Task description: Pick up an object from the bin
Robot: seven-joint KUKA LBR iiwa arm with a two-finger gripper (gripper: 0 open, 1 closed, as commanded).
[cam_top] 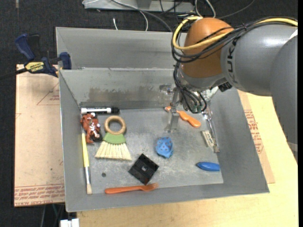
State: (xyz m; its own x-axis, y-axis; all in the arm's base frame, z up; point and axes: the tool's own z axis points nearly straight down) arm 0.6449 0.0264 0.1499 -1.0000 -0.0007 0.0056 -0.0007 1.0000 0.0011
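Now: two-finger gripper (191,130) low in the grey metal bin (118,85), right of frame centre, fingers spread wide apart. A small orange tapered plastic piece (190,120) lies between them. A crumpled blue lump (164,147) sits just lower left.
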